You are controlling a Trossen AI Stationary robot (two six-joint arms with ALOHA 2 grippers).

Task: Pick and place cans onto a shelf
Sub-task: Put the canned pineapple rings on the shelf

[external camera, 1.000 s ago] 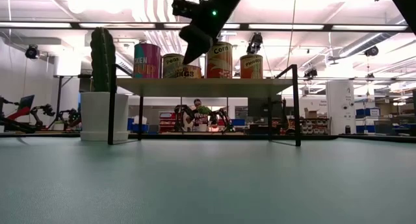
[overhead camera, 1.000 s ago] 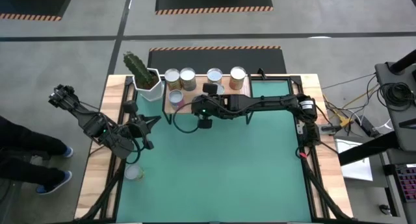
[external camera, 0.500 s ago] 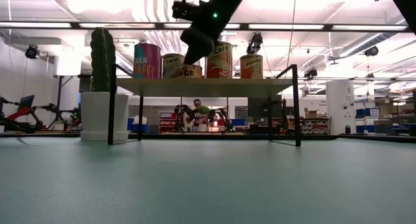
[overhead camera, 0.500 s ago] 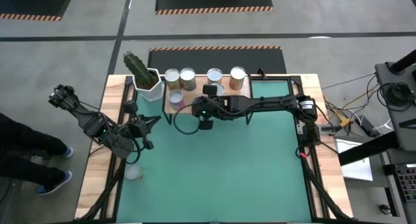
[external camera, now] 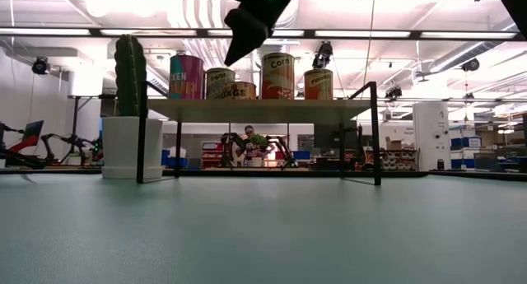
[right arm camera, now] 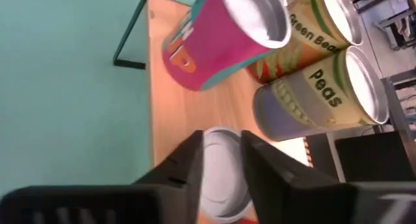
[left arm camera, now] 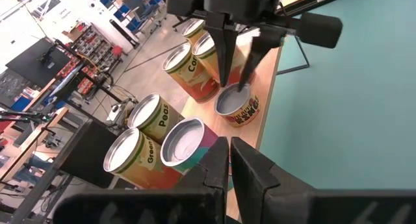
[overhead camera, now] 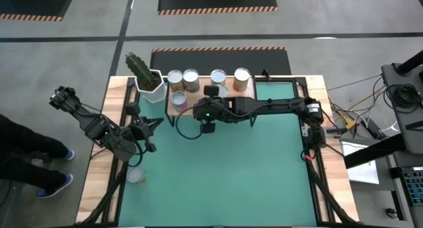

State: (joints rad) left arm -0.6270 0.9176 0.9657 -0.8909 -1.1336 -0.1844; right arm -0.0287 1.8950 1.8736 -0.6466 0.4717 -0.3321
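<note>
Left hand (overhead camera: 149,125) parked at worktop's (overhead camera: 264,175) left edge, fingers together, empty. On shelf (external camera: 263,108): several cans, short can (left arm camera: 237,104) at front edge. Right hand (left arm camera: 235,73) directly above it, fingers slightly apart. Best lifted straight up, clear of taller cans behind, avoiding any sideways nudge.

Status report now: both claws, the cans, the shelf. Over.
Right claw open just above short can on shelf. Left claw shut, empty, waiting at table's left side. One can on the table near left arm. Nothing blocking.
</note>
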